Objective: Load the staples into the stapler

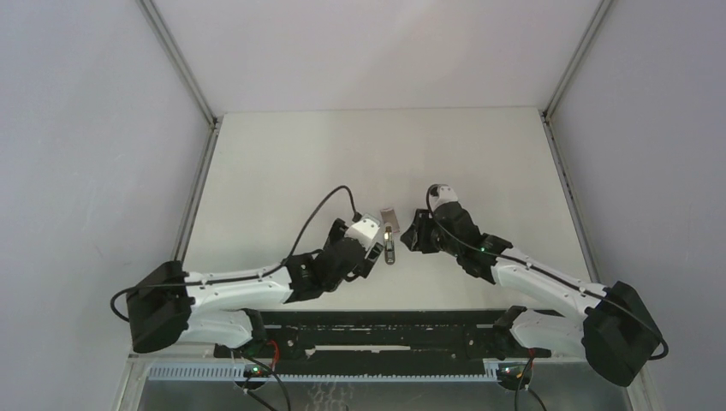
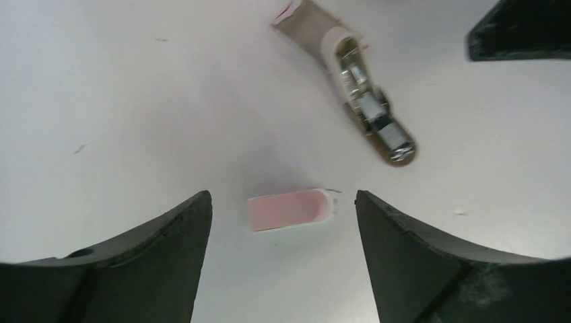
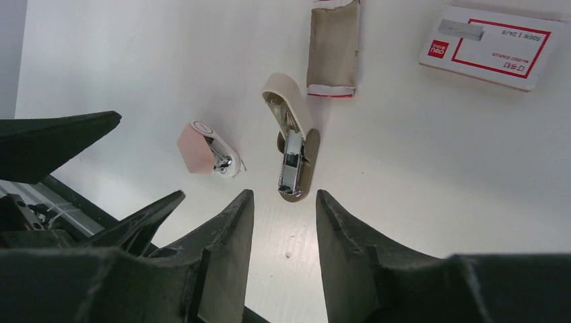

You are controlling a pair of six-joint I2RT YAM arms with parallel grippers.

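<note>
A short pink-and-white piece with a bit of metal at one end lies flat on the table. My left gripper is open, with a fingertip on either side of the pink-and-white piece and neither touching it. The staples' white box with red print lies further off and bears a silvery strip that may only be print. Its greyish inner tray lies apart from it. My right gripper is open and holds nothing. From above, the left gripper hides the pink-and-white piece.
The grey-brown stapler with a cream upper arm swung open and a metal channel showing lies just beyond my right fingertips, also visible at the tool. The tray touches its far end. Both grippers face each other closely.
</note>
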